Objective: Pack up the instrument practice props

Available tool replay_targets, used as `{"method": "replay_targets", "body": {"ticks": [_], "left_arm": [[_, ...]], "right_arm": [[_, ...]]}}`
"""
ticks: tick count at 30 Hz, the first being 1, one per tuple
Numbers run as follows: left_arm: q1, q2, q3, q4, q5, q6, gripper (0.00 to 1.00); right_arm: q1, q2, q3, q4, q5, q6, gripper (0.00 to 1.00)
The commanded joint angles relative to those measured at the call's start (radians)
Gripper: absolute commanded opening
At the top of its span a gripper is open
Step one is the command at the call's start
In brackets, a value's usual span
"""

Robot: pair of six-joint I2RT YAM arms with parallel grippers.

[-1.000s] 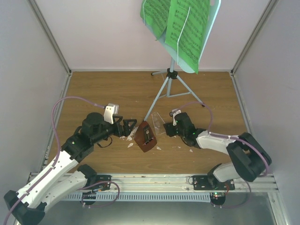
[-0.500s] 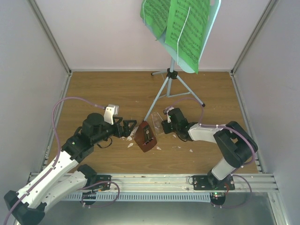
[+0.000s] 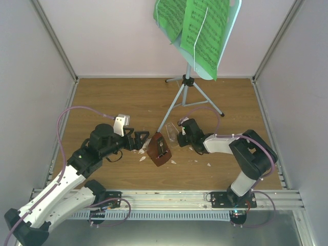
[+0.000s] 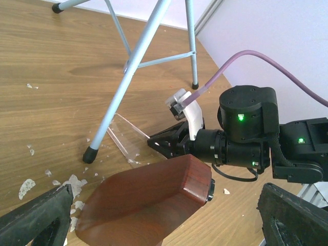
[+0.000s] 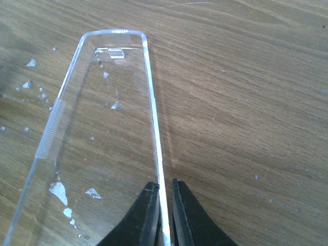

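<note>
The reddish-brown metronome body [image 3: 159,150] lies on its side on the wooden floor. My left gripper [image 3: 144,142] hangs open well above the floor, short of it; in the left wrist view the body [image 4: 148,200] fills the space between the wide-spread fingers [image 4: 36,218]. The clear metronome cover [image 3: 172,134] lies flat just right of it. My right gripper [image 5: 165,187] pinches the cover's raised edge [image 5: 154,118] from the right, jaws nearly together on the thin wall. The pale blue music stand [image 3: 187,89] rises at the back with green sheet-music pages [image 3: 200,31] on it.
One tripod leg [image 4: 133,66] of the stand ends in a black foot [image 4: 89,154] close to the cover and the metronome. White crumbs [image 3: 142,158] lie scattered around both. Walls close in the floor on the left, back and right.
My right gripper slid left to the clear cover and closed down on its edge. The left arm and the metronome body stayed put.
</note>
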Motion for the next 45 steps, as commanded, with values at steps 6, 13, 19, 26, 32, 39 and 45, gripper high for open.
{"method": "replay_targets", "body": {"ticks": [6, 13, 19, 26, 32, 39, 45], "left_arm": [[0.002, -0.006, -0.004, 0.014, -0.021, -0.007, 0.99], [0.002, -0.006, -0.005, 0.023, -0.023, 0.006, 0.99], [0.002, 0.035, 0.008, -0.003, -0.096, -0.019, 0.99], [-0.032, 0.121, 0.115, 0.017, -0.102, 0.017, 0.81], [-0.336, 0.337, 0.379, -0.055, -0.434, 0.03, 0.78], [-0.485, 0.615, 0.623, -0.143, -0.585, -0.021, 0.78], [-0.459, 0.767, 0.737, -0.183, -0.52, -0.005, 0.71]], "right_arm": [[0.006, -0.025, -0.017, 0.029, 0.042, -0.013, 0.0], [0.003, -0.164, -0.076, -0.138, 0.177, 0.054, 0.01], [-0.009, -0.44, -0.191, -0.309, 0.273, 0.222, 0.0], [-0.007, -0.709, -0.127, -0.544, 0.355, 0.328, 0.01], [0.027, -0.851, -0.005, -0.599, 0.373, 0.395, 0.0], [0.07, -0.752, 0.15, -0.664, 0.412, 0.535, 0.0], [0.107, -0.675, 0.234, -0.69, 0.417, 0.572, 0.0]]}}
